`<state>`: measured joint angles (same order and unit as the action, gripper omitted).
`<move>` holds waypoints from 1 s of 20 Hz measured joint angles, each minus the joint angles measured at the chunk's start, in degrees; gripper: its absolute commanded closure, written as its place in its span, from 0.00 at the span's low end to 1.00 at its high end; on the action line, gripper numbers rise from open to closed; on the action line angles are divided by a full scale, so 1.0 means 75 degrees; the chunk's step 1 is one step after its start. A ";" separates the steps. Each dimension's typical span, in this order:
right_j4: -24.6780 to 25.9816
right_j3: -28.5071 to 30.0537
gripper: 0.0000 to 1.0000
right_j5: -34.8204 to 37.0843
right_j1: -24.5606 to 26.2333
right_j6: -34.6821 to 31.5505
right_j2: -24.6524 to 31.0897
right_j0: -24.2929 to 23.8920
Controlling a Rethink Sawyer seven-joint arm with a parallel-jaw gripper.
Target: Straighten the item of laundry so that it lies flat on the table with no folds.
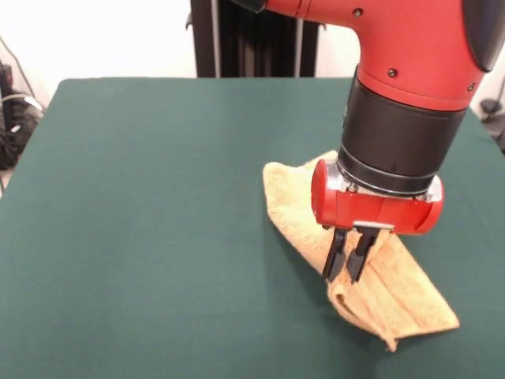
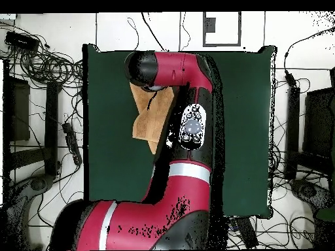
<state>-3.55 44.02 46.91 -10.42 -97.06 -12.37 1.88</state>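
One orange-tan terry towel (image 1: 394,292) is lying bunched and folded on the dark green table (image 1: 158,221), toward its front-right part | long axis running diagonally from the table's middle toward that near-right corner | nap looking looped and soft, edges rounded | gripper (image 1: 345,272) is hanging over the towel, black fingers (image 1: 334,257) nearly pressed together, tips at a raised fold.
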 measured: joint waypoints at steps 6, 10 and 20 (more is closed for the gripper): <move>0.0345 -0.0152 1.00 -0.0637 0.0001 0.0000 0.0053 -0.0072; 0.0518 -0.0248 1.00 -0.0832 0.0020 0.0000 0.0175 -0.0200; 0.0741 -0.0284 0.00 -0.0856 0.0029 0.0000 0.0237 -0.0483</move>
<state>2.01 41.89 40.49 -10.20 -97.06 -10.59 -1.74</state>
